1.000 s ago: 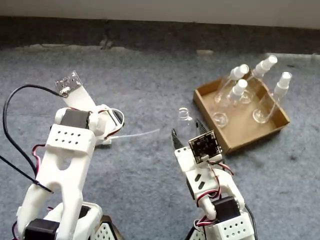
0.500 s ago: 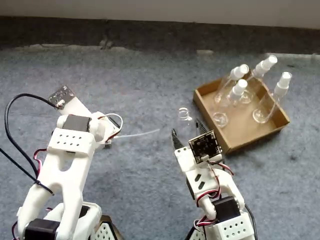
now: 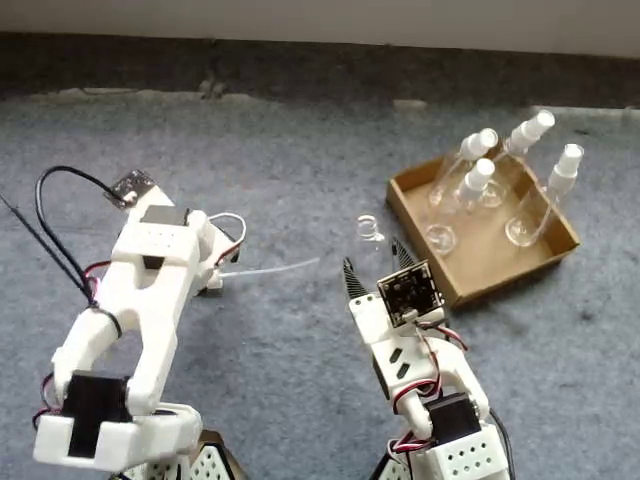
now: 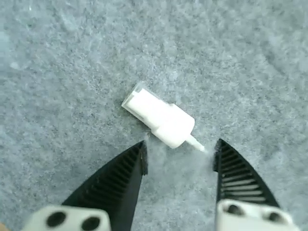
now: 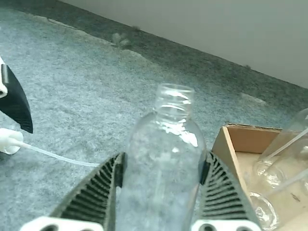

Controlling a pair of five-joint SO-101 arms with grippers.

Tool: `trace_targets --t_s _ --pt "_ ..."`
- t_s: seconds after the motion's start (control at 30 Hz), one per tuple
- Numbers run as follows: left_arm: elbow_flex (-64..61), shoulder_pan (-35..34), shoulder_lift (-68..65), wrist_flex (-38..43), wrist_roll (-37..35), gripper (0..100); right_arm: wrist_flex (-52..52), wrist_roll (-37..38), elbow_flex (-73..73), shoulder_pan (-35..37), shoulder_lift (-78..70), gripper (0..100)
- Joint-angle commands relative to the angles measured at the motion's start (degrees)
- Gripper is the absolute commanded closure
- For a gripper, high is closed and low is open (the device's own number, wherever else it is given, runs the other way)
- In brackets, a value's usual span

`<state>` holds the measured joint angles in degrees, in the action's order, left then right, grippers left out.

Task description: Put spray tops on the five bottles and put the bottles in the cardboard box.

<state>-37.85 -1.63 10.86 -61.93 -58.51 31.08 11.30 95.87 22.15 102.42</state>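
The counter [image 3: 300, 160] is covered near to far in a grey, carpet-like fabric. Along its far side runs a darker band [image 3: 330, 66], and behind that stands a plain pale wall [image 3: 330, 14]. A small tuft of fluff [image 3: 211, 88] lies at the band's near edge, left of centre. The light is soft and even.

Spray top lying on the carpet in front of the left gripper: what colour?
The spray top is white. It shows best in the left wrist view.
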Motion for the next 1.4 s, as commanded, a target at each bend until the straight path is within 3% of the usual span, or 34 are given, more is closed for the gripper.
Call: trace_targets --t_s 0.0,0.37,0.53,0.8,0.97,1.27,1.37 --pt "9.01 -0.66 -7.52 -3.08 -0.79 82 0.13 -0.44 6.73 -0.4 1.19 91.4" --pt "14.46 -4.97 -17.1 -3.52 -0.79 83 0.13 -0.44 6.73 -0.4 1.19 91.4" --pt "14.55 -4.97 -17.1 -3.52 -0.7 100 0.13 -0.44 6.73 -0.4 1.19 91.4" --pt "14.81 -3.74 -17.1 -3.34 0.88 98 0.13 -0.26 6.73 -0.4 1.19 91.4" --pt "17.19 -4.0 -17.01 -3.52 15.65 98 0.13 -0.26 6.73 -0.4 1.19 91.4" --pt "20.7 -3.65 -17.1 -5.54 62.59 98 0.13 -0.18 6.73 -0.4 1.19 91.4" --pt "20.62 -3.47 -17.63 -5.19 70.59 98 0.13 -0.18 6.73 -0.4 1.19 91.4"
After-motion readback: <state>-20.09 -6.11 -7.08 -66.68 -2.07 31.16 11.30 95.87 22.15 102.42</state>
